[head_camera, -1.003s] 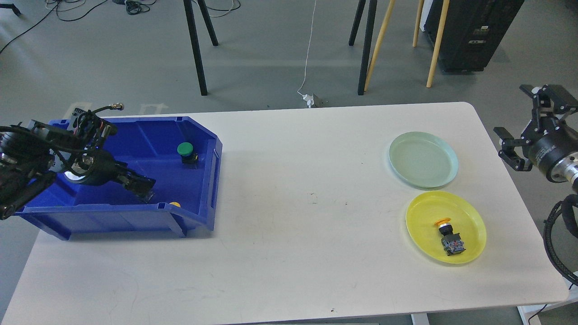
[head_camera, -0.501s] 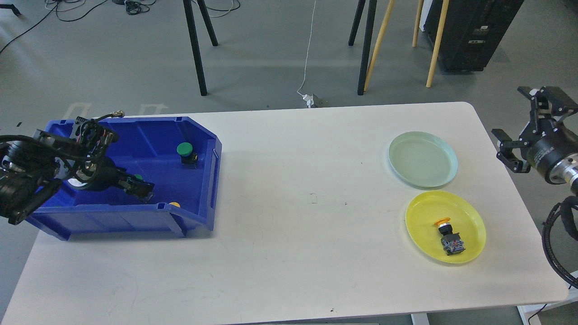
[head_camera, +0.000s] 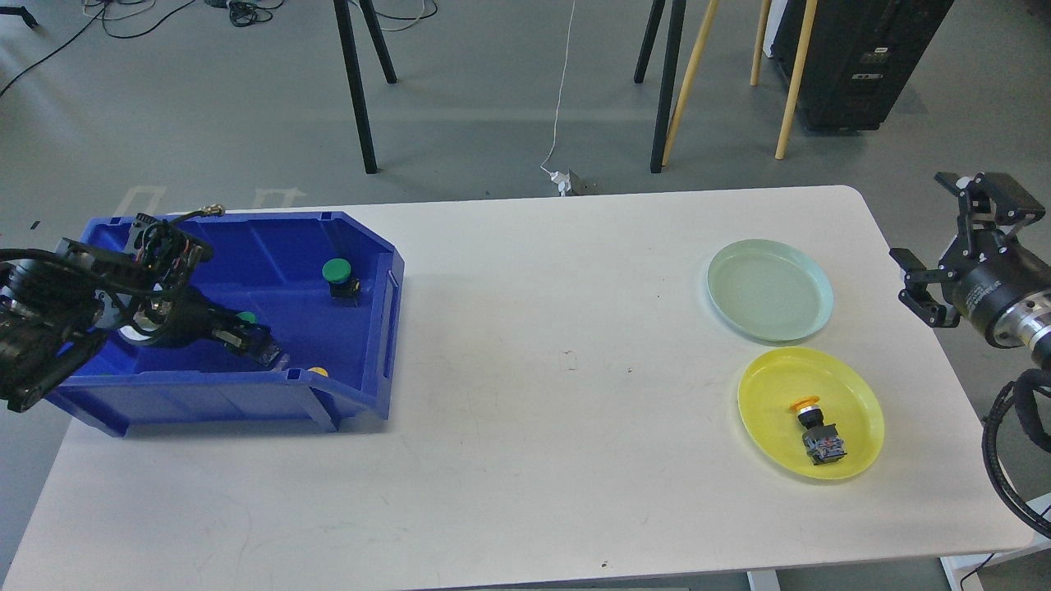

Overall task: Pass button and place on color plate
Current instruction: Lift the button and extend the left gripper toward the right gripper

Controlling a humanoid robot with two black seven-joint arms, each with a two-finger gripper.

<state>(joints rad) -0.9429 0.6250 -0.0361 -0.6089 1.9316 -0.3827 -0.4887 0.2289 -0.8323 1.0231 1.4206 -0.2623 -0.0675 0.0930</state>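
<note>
Left end effector (head_camera: 256, 345) in bin (head_camera: 374, 328) — green button (head_camera: 245, 317) just behind it.

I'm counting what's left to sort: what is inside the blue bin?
In the blue bin: a green button, another green one beside the left end effector, a yellow one peeking over the wall. The arm hides the rest.

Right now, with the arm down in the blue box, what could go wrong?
1. The left fingers sit low by the blue box's front wall, so lifting out could bump it and shove the box.
2. They look closed near a green button, but the hold is hard to see; it might slip.
3. A green button belongs on the green plate, not the yellow plate, which already has one.
</note>
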